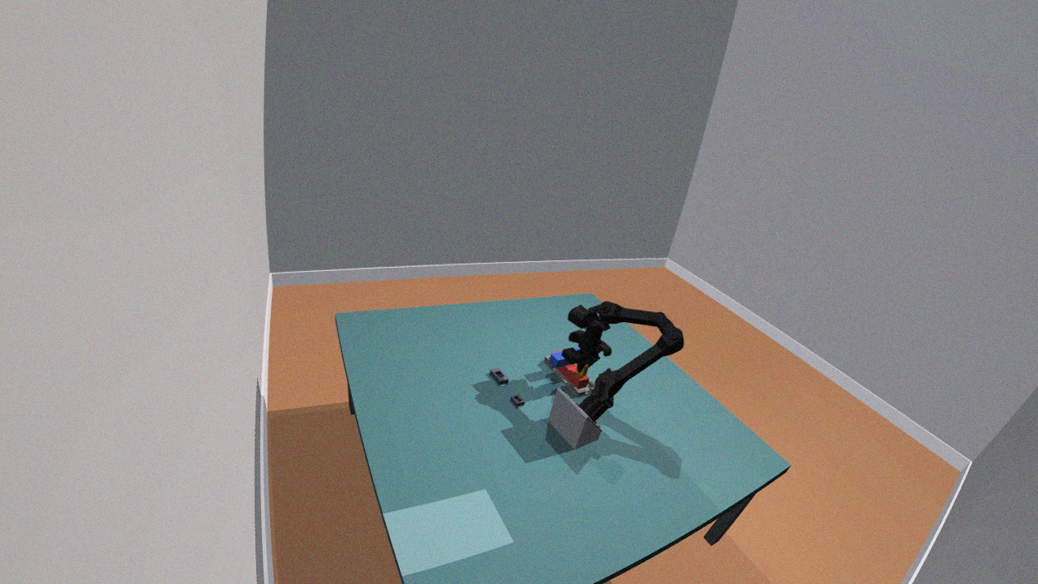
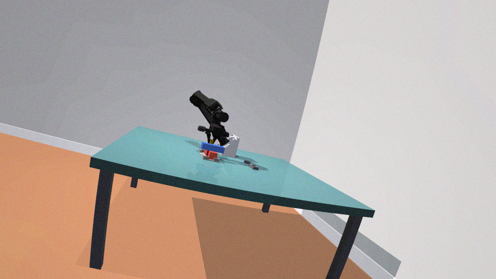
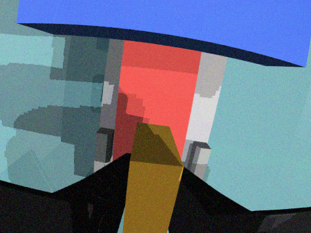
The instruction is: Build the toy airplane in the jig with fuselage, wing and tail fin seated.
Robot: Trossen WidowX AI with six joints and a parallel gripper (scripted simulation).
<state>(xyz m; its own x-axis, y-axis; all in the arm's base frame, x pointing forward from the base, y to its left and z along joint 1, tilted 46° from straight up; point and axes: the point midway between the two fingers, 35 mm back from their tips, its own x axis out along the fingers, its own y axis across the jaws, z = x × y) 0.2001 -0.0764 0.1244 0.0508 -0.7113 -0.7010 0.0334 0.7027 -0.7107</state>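
The red fuselage (image 1: 573, 375) (image 2: 212, 155) (image 3: 159, 87) lies lengthwise in the pale grey cradle (image 1: 582, 391) (image 3: 208, 77). The blue wing (image 1: 557, 359) (image 2: 212, 147) (image 3: 168, 19) lies crosswise on top of the fuselage, away from the arm's base; its tab is hidden. My gripper (image 3: 148, 163) is shut on the mustard tail fin (image 1: 582, 371) (image 2: 211, 141) (image 3: 152, 194), which it holds over the fuselage's tail end. The fin's lower end is close above or touching the fuselage; I cannot tell which. The fin covers the tail socket, and its tab is not visible.
Two small dark holders (image 1: 498, 375) (image 1: 517, 400) (image 2: 254, 167) (image 2: 247, 162) stand beside the cradle on the teal table (image 1: 435, 435) (image 2: 294, 183). A pale upright block (image 1: 569, 419) (image 2: 231, 147) stands at the arm's base. Cradle posts (image 3: 104, 145) (image 3: 202, 155) flank the tail.
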